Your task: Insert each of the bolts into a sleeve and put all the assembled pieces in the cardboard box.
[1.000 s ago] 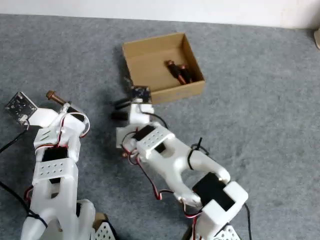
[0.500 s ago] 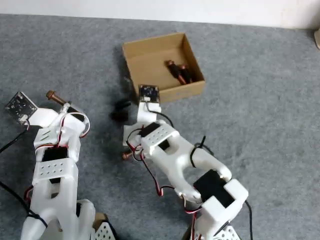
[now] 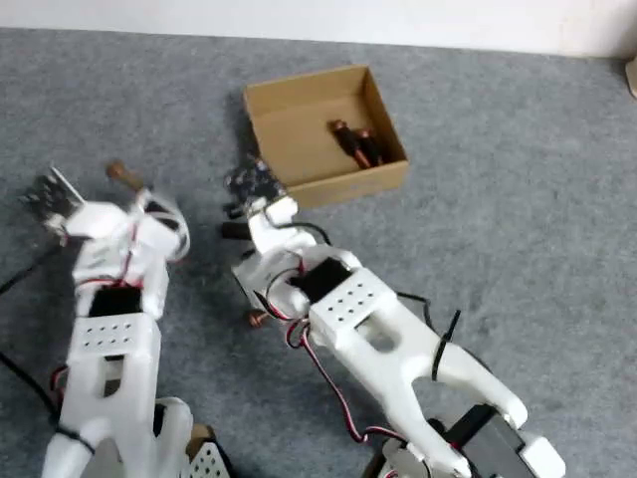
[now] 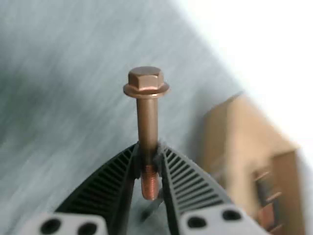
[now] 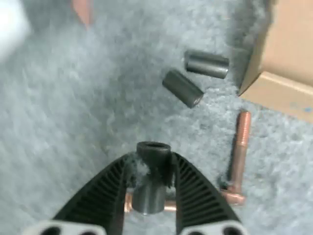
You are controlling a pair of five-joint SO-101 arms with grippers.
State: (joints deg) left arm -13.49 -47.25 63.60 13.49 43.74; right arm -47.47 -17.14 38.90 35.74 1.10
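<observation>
My left gripper [image 4: 146, 149] is shut on the threaded end of a copper bolt [image 4: 146, 112], which stands head up; from above this bolt [image 3: 123, 176] sticks out at the far left. My right gripper [image 5: 151, 159] is shut on a dark sleeve [image 5: 150, 171], held upright just above the carpet. Two loose dark sleeves [image 5: 206, 64] [image 5: 182, 88] lie ahead of it, near the cardboard box [image 3: 299, 105]. One loose bolt [image 5: 238, 147] lies beside the right gripper and another bolt [image 3: 257, 319] pokes out under that arm. Assembled pieces [image 3: 355, 142] lie inside the box.
The box corner [image 5: 288, 58] stands close beyond the loose sleeves. Grey carpet covers the whole table, with free room to the right of the box and in front of the left arm. The right arm's white body [image 3: 368, 329] crosses the middle.
The right arm has closed on its sleeve and lifted it. The left arm has shifted slightly right and away, carrying its bolt.
</observation>
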